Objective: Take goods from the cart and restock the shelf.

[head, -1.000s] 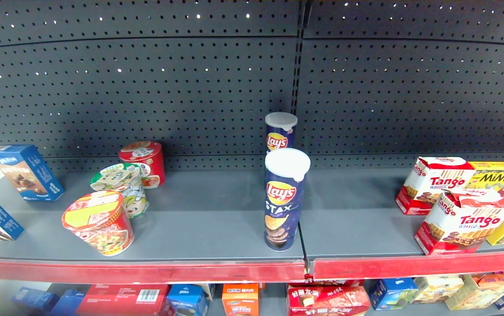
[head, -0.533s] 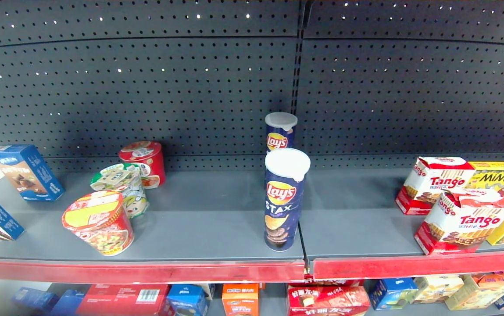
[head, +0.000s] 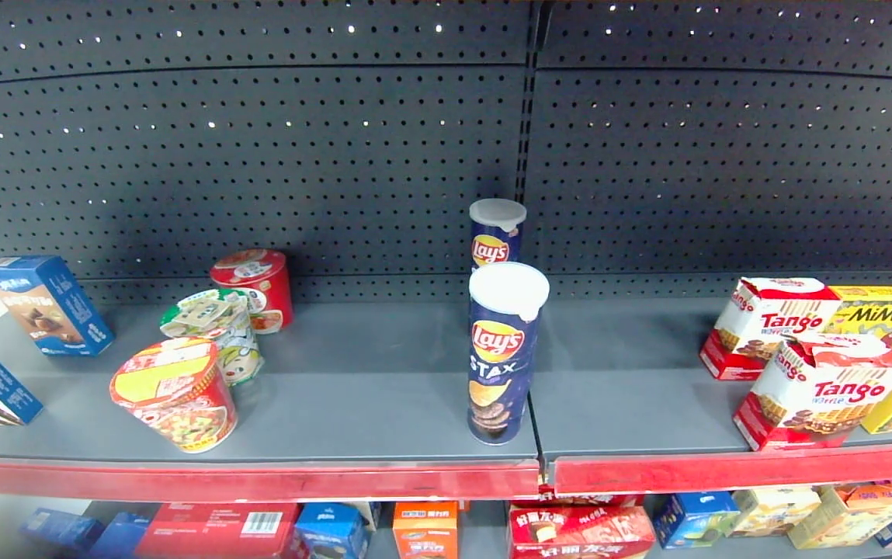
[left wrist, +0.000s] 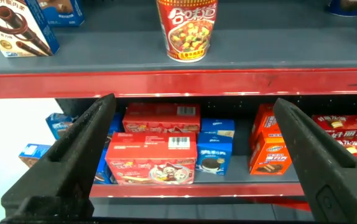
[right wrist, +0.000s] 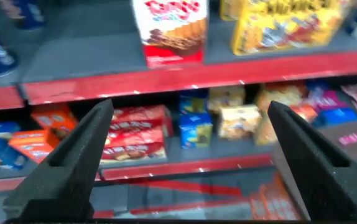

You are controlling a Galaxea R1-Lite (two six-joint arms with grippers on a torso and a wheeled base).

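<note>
I see print here: a round logo on each tall dark blue cardboard tube, red letters on the white-and-red cardboard boxes, dark letters on the yellow cardboard box, and a barcode on the flat red box below.

Blue chip can upright before a second can (both lidded), front noodle cup leftward
</note>
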